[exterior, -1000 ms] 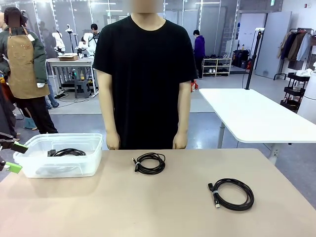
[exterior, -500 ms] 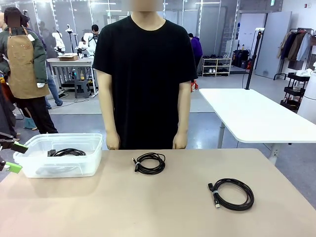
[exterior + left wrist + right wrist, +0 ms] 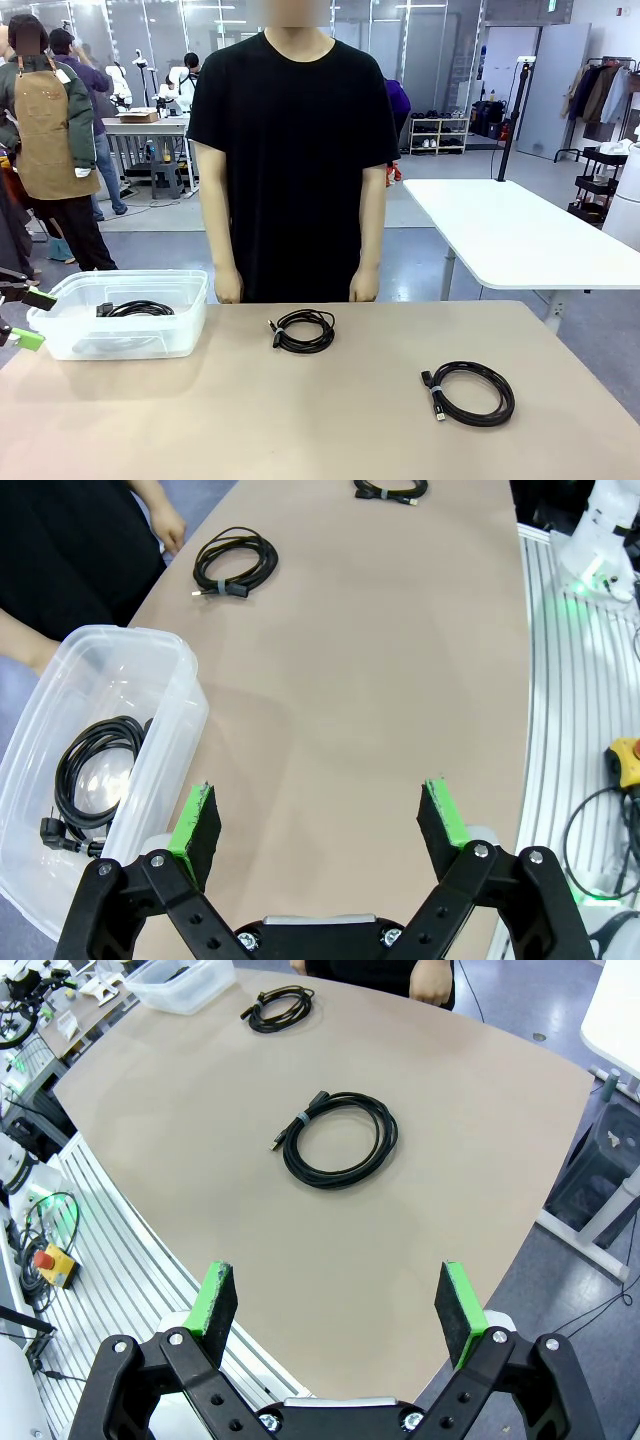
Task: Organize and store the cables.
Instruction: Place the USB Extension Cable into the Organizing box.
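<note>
– Why's one cord (image 3: 138, 308) lying in that clear box (image 3: 150, 274) at the far left?
– Storage, I reckon; that one looks done. The middle coil (image 3: 303, 331) sits far across the table (image 3: 250, 420), close to the person, and the right coil (image 3: 470, 392) lies nearer, well apart from it.
– And the arms?
– The left gripper (image 3: 318, 810) hangs just beside the box, fingers spread wide, holding nothing. The right gripper (image 3: 338, 1290) hovers off the near edge, equally wide and empty, facing the right coil. That's likely its pick.
</note>
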Robot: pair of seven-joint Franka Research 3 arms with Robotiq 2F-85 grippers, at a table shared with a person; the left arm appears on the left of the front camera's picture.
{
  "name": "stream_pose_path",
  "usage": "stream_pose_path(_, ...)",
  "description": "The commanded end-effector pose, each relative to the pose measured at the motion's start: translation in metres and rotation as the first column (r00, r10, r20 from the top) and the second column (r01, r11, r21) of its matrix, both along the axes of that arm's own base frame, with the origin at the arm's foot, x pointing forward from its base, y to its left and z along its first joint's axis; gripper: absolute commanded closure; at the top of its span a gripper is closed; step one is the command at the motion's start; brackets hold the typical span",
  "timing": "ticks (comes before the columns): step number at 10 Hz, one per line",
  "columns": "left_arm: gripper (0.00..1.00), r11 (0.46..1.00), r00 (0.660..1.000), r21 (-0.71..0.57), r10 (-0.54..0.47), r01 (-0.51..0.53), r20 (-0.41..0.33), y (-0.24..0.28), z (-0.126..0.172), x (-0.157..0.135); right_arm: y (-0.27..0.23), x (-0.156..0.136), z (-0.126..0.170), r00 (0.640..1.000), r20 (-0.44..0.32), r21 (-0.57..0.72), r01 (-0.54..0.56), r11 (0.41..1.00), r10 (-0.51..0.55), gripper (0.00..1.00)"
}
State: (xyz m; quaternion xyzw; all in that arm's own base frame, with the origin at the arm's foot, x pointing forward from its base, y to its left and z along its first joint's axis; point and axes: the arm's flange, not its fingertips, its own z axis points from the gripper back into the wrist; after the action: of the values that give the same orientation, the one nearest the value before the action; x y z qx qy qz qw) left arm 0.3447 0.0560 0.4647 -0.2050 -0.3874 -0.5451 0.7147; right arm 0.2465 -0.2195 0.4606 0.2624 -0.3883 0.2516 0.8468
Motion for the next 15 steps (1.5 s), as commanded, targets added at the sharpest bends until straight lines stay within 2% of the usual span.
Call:
stream_pose_path(1,0.0,1.0,1.0,-0.022,-0.002,0.003,0.005,-0.001,0.0,0.002,-0.001,-0.001,0.0,1.0,0.014,-0.003,-0.009,1.0,0.009,0.0)
stream_pose_path(10,0.0,1.0,1.0,0.0,0.0,0.0,0.0,0.0,0.0,0.0,-0.001,-0.001,0.0,1.0,0.014,-0.003,-0.009,1.0,0.009,0.0)
stream_pose_path(11,0.0,0.998,0.998,-0.023,-0.055,0.054,-0.034,-0.021,0.017,0.002,-0.001,-0.001,0.0,1.0,0.014,-0.003,-0.009,1.0,0.009,0.0)
stream_pose_path(13,0.0,0.998,0.984,0.054,-0.014,0.023,-0.176,-0.089,0.059,0.01,-0.001,-0.001,0.0,1.0,0.014,-0.003,-0.009,1.0,0.009,0.0)
stream_pose_path(15,0.0,0.986,0.971,0.167,0.044,-0.004,-0.236,-0.161,0.093,0.026,-0.001,-0.001,0.0,1.0,0.014,-0.003,-0.009,1.0,0.009,0.0)
